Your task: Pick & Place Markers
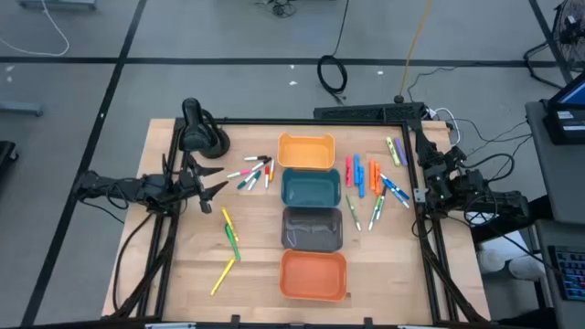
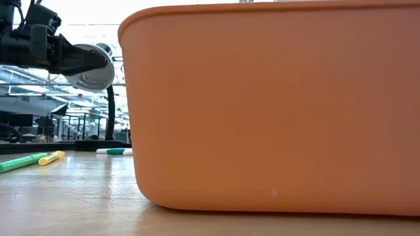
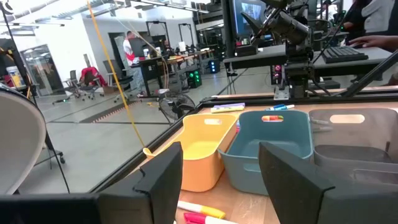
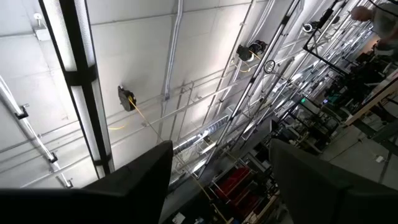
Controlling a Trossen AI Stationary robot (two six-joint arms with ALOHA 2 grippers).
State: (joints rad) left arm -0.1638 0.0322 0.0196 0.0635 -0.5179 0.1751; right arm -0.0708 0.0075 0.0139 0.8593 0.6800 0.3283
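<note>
High view: left gripper (image 1: pixel 216 186) wide, empty, at table (image 1: pixel 384 265) left edge near markers (image 1: pixel 254 171); right gripper (image 1: pixel 422 153) wide, at right edge.

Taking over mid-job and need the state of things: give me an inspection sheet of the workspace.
Surface: wooden table, bare around the items.
Job's things: markers left of the bins, markers to their right, yellow and green ones lower left; none seen in a bin.
Clutter: four bins in a central column.
Grippers: left gripper open beside the left markers; right gripper open, pointing up.
Cables: coil on the floor.
Surroundings: people beyond the table.
</note>
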